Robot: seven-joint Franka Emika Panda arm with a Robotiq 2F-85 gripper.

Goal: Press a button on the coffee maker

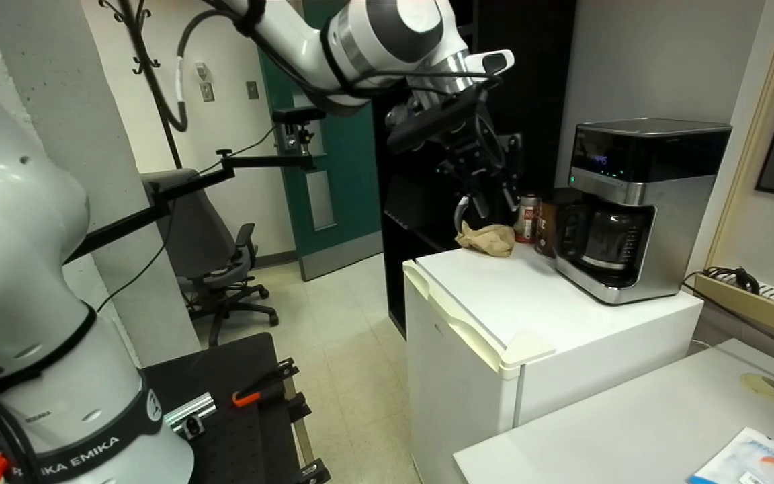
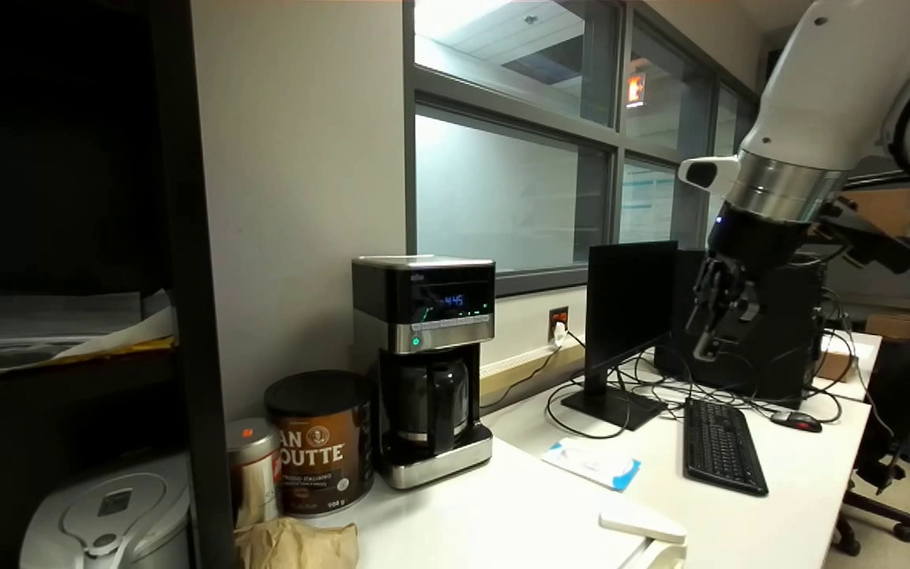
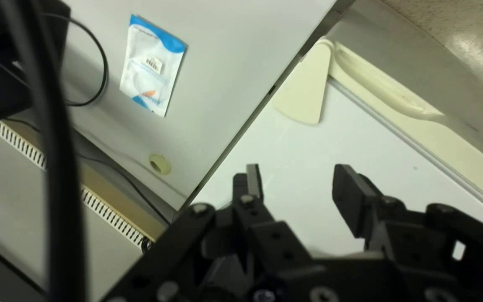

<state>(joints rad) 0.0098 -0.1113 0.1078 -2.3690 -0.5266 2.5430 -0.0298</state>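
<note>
On the coffee maker (image 2: 433,343), a "4:45" display (image 2: 453,301).

- Coffee maker (image 1: 672,228): satin metal side, glossy dark upper panel (image 1: 656,153).
- Carafe (image 1: 610,238): shiny dark glass.
- Crumpled paper (image 1: 488,240): matt, creased.
- Canister lid (image 2: 318,393): plastic in appearance.
- Worktop (image 1: 494,289): smooth, low sheen.
- Edge trim (image 3: 459,151): moulded, smooth, plastic in appearance.
- Packet (image 3: 153,69): smooth plastic film, in appearance.
- Robot arm (image 1: 296,40): smooth, glossy casing; polished metal collar (image 2: 788,187).

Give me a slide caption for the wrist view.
Open, empty claw framed against the white fridge top, with a blue-and-white packet lying on the neighbouring desk.
</note>
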